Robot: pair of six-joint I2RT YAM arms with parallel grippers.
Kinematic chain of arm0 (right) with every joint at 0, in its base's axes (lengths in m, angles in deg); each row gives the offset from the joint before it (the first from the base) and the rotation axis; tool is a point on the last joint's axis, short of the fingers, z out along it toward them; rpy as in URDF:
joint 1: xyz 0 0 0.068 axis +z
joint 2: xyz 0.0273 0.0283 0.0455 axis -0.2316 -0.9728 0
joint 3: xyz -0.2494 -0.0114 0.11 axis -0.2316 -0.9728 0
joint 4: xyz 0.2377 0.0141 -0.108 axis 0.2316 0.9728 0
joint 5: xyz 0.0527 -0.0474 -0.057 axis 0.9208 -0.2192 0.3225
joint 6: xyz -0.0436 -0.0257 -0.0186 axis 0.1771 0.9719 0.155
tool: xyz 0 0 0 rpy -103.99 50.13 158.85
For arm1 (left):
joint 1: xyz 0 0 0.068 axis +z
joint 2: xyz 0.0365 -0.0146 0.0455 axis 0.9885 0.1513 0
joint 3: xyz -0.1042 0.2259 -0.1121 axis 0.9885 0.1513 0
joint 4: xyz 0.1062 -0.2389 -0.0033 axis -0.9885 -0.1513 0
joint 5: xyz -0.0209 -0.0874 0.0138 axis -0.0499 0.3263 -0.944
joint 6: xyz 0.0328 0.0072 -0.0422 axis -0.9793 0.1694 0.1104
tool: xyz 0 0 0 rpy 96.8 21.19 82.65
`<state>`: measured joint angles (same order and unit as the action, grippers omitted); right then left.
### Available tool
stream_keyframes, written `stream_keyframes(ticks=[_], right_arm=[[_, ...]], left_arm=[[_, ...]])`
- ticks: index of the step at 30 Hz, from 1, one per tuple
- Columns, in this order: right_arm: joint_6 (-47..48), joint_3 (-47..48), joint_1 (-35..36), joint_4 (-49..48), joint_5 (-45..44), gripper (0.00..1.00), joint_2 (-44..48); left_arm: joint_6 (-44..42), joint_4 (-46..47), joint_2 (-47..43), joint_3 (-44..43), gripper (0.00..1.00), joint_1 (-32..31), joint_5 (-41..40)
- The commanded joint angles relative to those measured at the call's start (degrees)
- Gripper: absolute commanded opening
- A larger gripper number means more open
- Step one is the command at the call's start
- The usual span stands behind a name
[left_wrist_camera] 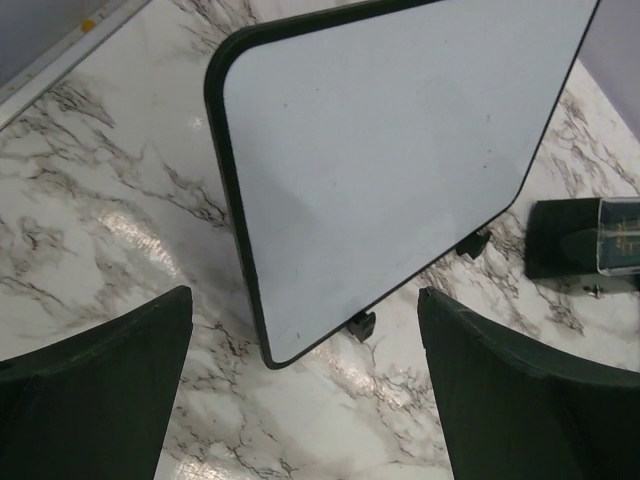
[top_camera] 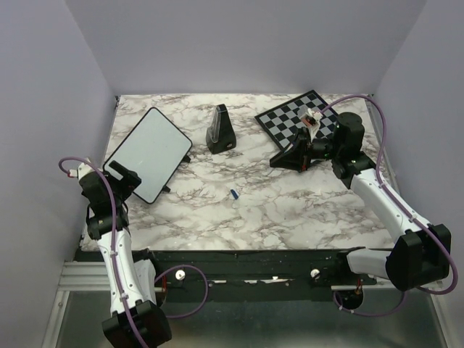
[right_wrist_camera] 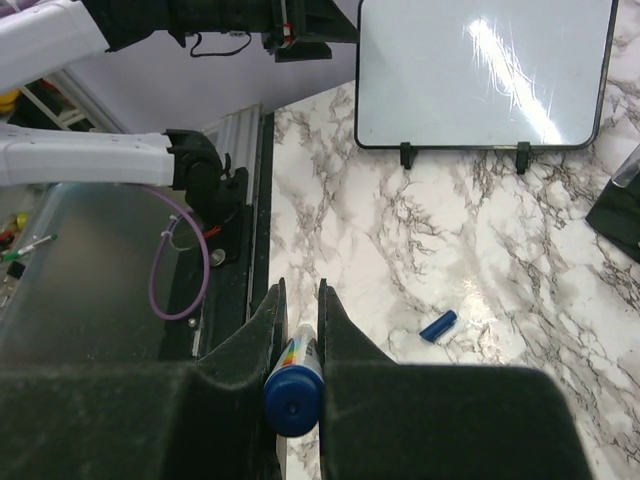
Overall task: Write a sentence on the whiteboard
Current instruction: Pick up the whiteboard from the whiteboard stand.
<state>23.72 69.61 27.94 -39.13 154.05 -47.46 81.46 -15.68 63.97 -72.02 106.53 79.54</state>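
Observation:
The whiteboard (top_camera: 148, 152) stands tilted on small black feet at the left of the marble table; its face is blank and no sentence shows on it. It also shows in the left wrist view (left_wrist_camera: 400, 150) and the right wrist view (right_wrist_camera: 480, 70). My left gripper (top_camera: 123, 177) is open and empty, its jaws wide apart just short of the board's near corner (left_wrist_camera: 305, 291). My right gripper (top_camera: 279, 161) is shut on a blue-ended marker (right_wrist_camera: 295, 385), held above the table at the right (right_wrist_camera: 300, 290). A small blue cap (top_camera: 234, 194) lies on the table (right_wrist_camera: 438, 326).
A black-and-white chessboard (top_camera: 297, 116) lies at the back right under my right arm. A black wedge-shaped stand (top_camera: 220, 130) sits at the back centre, right of the whiteboard (left_wrist_camera: 585, 238). Grey walls close in the table on three sides.

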Motion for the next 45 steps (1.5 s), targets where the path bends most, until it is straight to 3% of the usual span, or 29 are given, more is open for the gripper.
stream_keyframes(ticks=[1,9,20,24,36,38,39,41,42,44,45], right_arm=[[-1.1,0.1,0.1,-2.3,2.5,0.01,0.6],[-2.8,-0.2,0.1,-3.7,3.2,0.01,0.6],[-3.3,-0.3,0.1,-3.9,3.3,0.01,1.3],[-3.8,-0.4,0.1,-4.3,3.7,0.01,1.9],[-4.6,-0.6,0.0,-5.3,3.9,0.01,2.1],[-4.5,-0.6,0.1,-5.2,3.7,0.01,2.1],[-4.4,-0.6,0.0,-5.2,3.7,0.01,2.0],[-4.4,-0.6,0.1,-5.1,3.6,0.01,2.0],[-4.4,-0.6,0.0,-5.1,3.6,0.00,2.0],[-4.3,-0.6,0.1,-4.9,3.6,0.01,1.9],[-4.3,-0.6,0.1,-4.8,3.6,0.01,1.8]], left_arm=[[-1.4,0.3,1.6,-0.6,0.98,1.1,-7.4],[1.7,24.1,11.7,5.6,0.94,4.2,4.5],[-4.7,38.0,17.8,8.4,0.89,7.9,15.5],[-4.7,42.8,21.9,7.8,0.87,12.6,21.3],[1.1,56.7,32.0,6.4,0.66,15.5,35.6],[2.2,58.1,33.1,5.6,0.60,15.6,37.7],[2.7,59.3,34.3,5.5,0.48,15.5,38.3],[3.2,59.9,35.4,4.6,0.41,15.5,40.0],[3.3,60.5,36.4,4.3,0.26,15.5,40.7],[3.7,60.9,37.0,3.4,0.14,15.6,41.3],[4.2,61.3,37.1,3.2,0.01,15.6,41.6]])
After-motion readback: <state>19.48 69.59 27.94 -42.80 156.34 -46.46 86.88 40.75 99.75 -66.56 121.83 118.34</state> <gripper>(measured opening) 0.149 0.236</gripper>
